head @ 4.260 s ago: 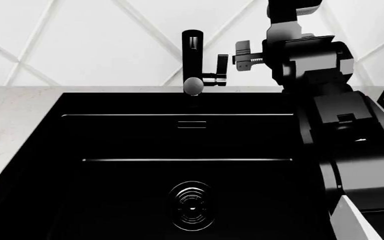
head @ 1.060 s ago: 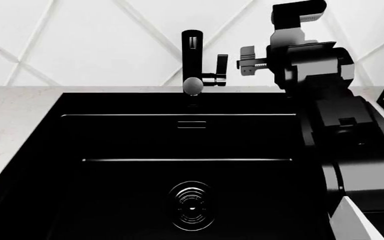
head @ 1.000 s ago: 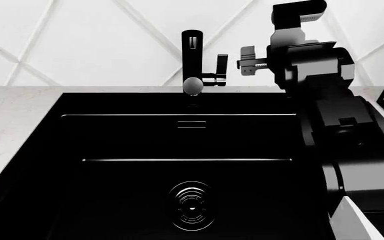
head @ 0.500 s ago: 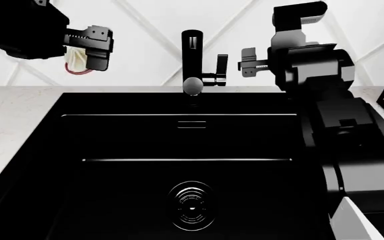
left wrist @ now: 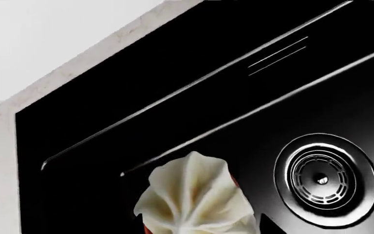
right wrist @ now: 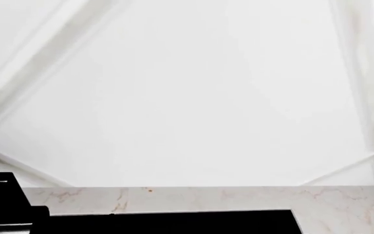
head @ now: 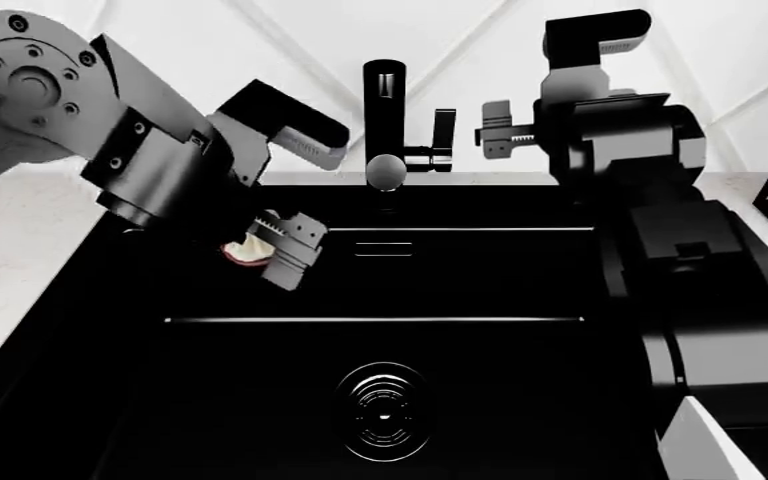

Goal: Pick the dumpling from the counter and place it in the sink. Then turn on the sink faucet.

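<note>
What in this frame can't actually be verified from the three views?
- Dumpling: left wrist view's edge cuts off its base; head view shows only a sliver behind the left gripper.
- Right gripper: whether open or shut is unclear in head view; absent from its own wrist view.
- Sink faucet: no water is discernible.

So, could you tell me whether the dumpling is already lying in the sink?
Not yet. The dumpling is held in the left gripper above the sink, off the basin floor.
</note>
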